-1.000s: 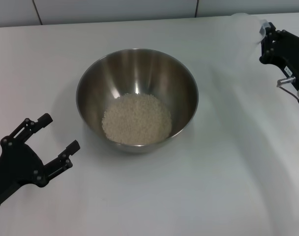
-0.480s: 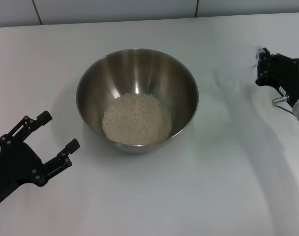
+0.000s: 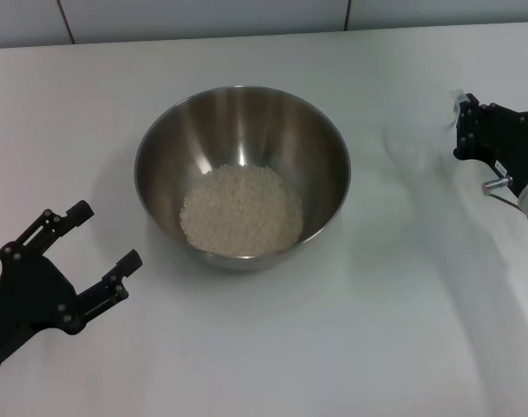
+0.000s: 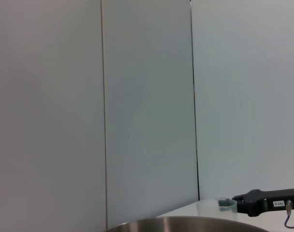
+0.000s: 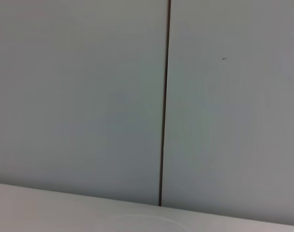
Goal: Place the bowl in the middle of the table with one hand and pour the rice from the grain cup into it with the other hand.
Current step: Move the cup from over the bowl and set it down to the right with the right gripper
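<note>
Since a second earlier, the right tool (image 3: 469, 122) had come down from the far right corner to a lower spot over the right side of the counter (image 3: 273, 347), and its drop over the last half second was slight. The left tool (image 3: 86, 248) had barely shifted, rising a touch.

At this moment the bowl (image 3: 242, 130) stood about midway across the white counter. It was a large round vessel of stainless steel with a thin rim, its brushed inner wall shiny and streaked with soft reflections. The rice (image 3: 240, 211) lay inside it as a pale, grainy, roughly round heap covering the bottom, a little toward the near wall.

The grain cup (image 4: 213, 208) showed best in the left wrist view: a small, clear, nearly colourless plastic thing resting on the counter past the bowl's rim (image 4: 185, 224), right at the tip of the right tool's (image 4: 239, 204) black body. In the head view only a faint pale trace of the grain cup (image 3: 459, 102) showed at that tool's far tip. Whether the right tool was clenched on the cup or had released it, I could not tell.

The left tool hung near the counter's front left corner, well apart from the bowl, its two black fingers (image 3: 118, 265) spread wide and grasping nothing.

Grey panels (image 3: 203, 17) with dark seams ran along the counter's far edge.
</note>
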